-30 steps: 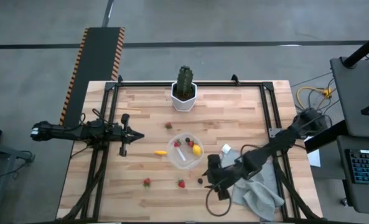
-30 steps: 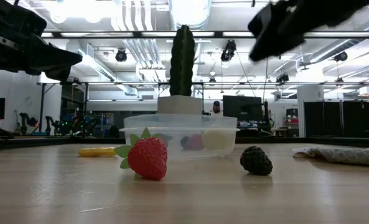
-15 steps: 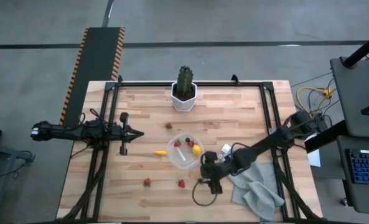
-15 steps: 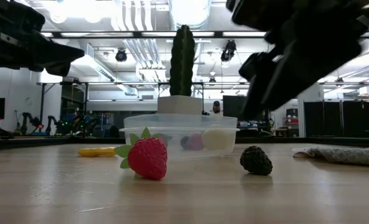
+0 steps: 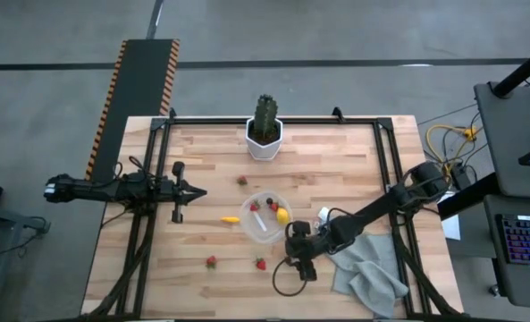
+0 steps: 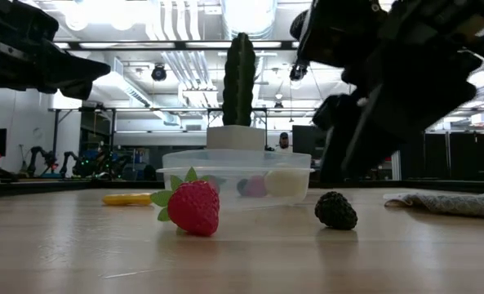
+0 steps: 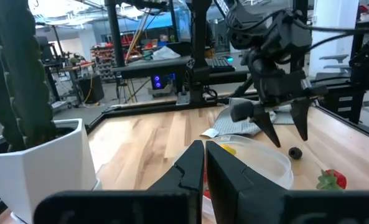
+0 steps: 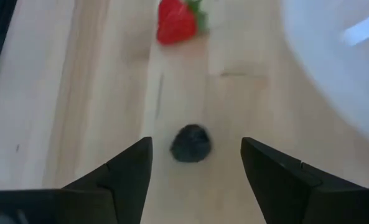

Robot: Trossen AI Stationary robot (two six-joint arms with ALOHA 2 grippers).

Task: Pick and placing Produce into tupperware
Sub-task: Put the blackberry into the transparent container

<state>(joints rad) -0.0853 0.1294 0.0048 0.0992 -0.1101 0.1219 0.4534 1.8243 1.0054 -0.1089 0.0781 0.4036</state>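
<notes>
A strawberry [image 6: 194, 207] and a dark berry [image 6: 336, 210] lie on the wooden table [image 5: 336, 152] at its near edge, in front of the clear round tub [image 5: 265, 216], with a second strawberry [image 5: 211, 262] off to the left side. The right gripper [image 5: 293, 258] hangs low just above the dark berry, its two fingers [image 8: 125, 171] spread wide on either side of it and holding nothing (the berry sits on the wood between them, untouched).

Inside the tub rest a lemon [image 5: 283, 216] and what look like two strawberries, so by the look of it the sorting is partly done. Left outside are the dark berry, the two near strawberries, a small yellow-orange piece [image 5: 231, 219] just beside the tub and another strawberry [image 5: 242, 181] beyond it, roughly half the job.

The left gripper [image 5: 196, 193] waits at the table's left edge, fingers pressed together and empty. At the far side stands a cactus [image 5: 265, 115] in a white pot [image 5: 264, 145]; a grey cloth [image 5: 365, 273] lies under the right arm.
</notes>
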